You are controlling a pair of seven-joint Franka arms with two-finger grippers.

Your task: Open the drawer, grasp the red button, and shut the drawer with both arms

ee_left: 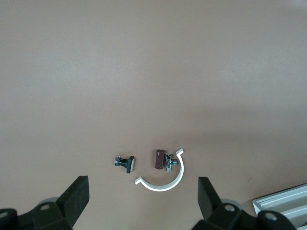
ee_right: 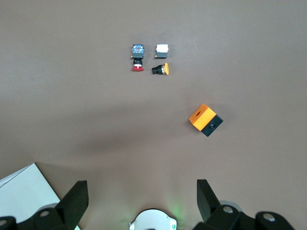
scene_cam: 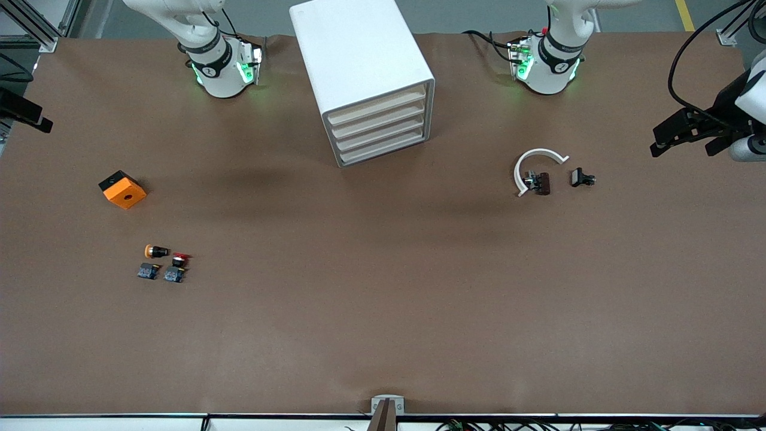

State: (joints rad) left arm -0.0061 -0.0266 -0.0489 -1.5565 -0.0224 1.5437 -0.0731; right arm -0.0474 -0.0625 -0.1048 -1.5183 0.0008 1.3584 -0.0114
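Both arms wait up high over their own ends of the table (scene_cam: 383, 335), and each tool is spread wide with nothing between the fingers: the left tool (ee_left: 144, 203) hangs over the bare brown surface near a small cluster of parts, the right tool (ee_right: 142, 203) over the stretch between its own base and the orange pieces. The white cabinet (scene_cam: 359, 54) stands between the two bases, turned at a slant, and all four drawers sit flush and shut, the drawer (scene_cam: 378, 108) at the top of the stack included. The button (scene_cam: 179, 259), red cap on a black stem, lies on the table toward the right arm's end, well apart from the cabinet and nearer the front camera, with its dark square base block (scene_cam: 174, 275) just beside it. Next to that pair lie an orange-capped button (scene_cam: 155, 251) and a second base block (scene_cam: 147, 272). Farther from the camera than these sits an orange cube with a hole (scene_cam: 122, 190). At the left arm's end lies a white curved clip (scene_cam: 534, 166), a small brown and metal fitting (scene_cam: 538, 182) inside its arc, and a little black part (scene_cam: 581, 178) just beside them.
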